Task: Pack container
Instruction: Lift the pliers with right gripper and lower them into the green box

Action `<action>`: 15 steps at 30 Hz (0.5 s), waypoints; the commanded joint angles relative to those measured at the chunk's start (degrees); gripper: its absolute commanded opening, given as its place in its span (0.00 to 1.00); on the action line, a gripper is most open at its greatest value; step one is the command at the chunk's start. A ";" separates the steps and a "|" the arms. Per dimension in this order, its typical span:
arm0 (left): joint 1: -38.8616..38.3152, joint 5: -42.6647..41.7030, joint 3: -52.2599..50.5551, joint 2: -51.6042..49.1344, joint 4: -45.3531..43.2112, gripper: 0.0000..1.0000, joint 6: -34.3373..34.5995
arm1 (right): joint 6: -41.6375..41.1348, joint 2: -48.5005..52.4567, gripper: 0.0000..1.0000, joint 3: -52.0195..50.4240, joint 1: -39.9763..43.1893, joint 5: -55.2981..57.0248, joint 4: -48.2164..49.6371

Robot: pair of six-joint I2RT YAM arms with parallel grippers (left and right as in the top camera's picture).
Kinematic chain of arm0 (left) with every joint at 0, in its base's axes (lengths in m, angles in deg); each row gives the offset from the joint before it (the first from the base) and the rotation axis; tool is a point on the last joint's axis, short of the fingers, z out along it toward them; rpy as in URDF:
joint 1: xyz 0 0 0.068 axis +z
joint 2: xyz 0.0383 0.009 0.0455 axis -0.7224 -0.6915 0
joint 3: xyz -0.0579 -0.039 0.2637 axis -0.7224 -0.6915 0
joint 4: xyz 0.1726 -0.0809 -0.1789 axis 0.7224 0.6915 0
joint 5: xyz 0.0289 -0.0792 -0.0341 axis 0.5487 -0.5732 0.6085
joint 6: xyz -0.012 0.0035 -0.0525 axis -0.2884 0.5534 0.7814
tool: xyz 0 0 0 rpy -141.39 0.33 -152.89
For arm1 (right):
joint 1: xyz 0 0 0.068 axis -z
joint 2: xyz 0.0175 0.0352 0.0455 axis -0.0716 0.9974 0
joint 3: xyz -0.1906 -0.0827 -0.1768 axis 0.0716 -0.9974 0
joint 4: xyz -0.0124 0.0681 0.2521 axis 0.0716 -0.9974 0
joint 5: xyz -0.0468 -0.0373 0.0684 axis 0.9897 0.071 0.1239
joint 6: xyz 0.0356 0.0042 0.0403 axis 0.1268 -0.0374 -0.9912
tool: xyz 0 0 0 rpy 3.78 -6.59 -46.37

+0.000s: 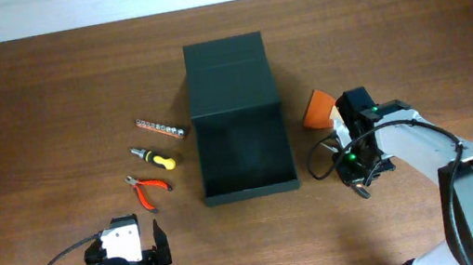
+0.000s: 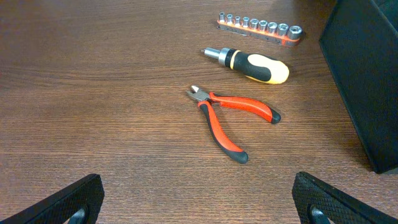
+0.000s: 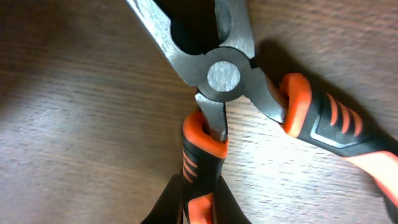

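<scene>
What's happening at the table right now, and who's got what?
The right end effector is down at the orange-handled pliers, right of the open container. Whether it has closed on them cannot be seen. The left end effector hovers open and holds nothing, facing the red pliers, the screwdriver and the socket strip. The container looks empty, so nothing is packed yet.

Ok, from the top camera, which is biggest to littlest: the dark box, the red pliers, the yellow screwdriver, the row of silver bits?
1. dark box, by far the largest.
2. red pliers, yellow screwdriver and row of silver bits: all about alike in length, too close to rank.
</scene>
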 commanded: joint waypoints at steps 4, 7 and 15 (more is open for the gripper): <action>0.20 0.26 -0.37 0.55 -0.11 0.99 0.55 | -0.35 0.46 0.06 3.65 -0.22 -2.84 -3.48; 0.20 0.26 -0.37 0.55 -0.09 0.99 0.57 | -0.33 0.46 0.04 6.91 -0.22 -2.82 -6.34; 0.20 0.26 -0.37 0.55 -0.11 0.99 0.55 | -0.31 0.44 0.04 17.77 -1.42 -2.80 -13.90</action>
